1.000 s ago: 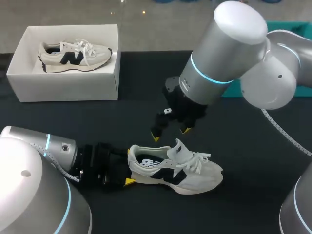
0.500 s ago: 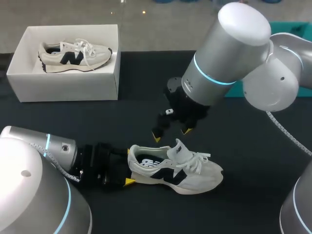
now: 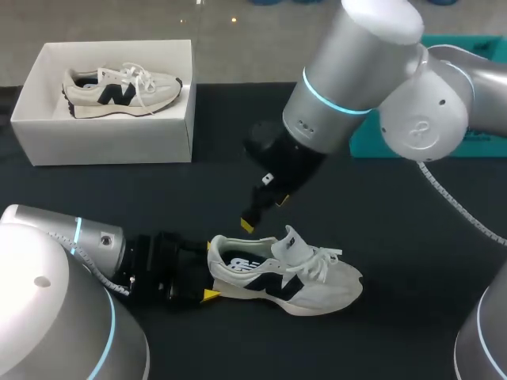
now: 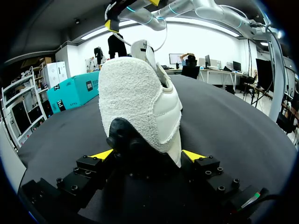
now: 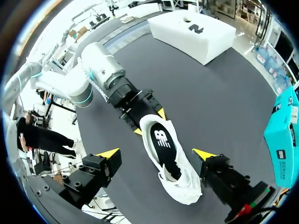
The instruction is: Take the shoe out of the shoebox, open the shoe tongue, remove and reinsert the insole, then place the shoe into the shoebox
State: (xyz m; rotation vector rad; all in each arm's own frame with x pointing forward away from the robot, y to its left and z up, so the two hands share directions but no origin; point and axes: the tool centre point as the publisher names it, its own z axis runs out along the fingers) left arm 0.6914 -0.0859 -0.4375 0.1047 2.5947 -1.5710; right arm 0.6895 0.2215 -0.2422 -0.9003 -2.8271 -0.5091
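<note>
Black table has the shoe lying out on it, well apart from the shoebox at the far left corner, and both the head view and the right wrist view show the second shoe sitting in that box. Left gripper is clamped on the shoe's heel from both sides, and its own camera gets the fuzzy heel back with the room beyond. Right gripper hangs above the shoe, fingers spread wide, and its camera looks straight down onto the insole.
</note>
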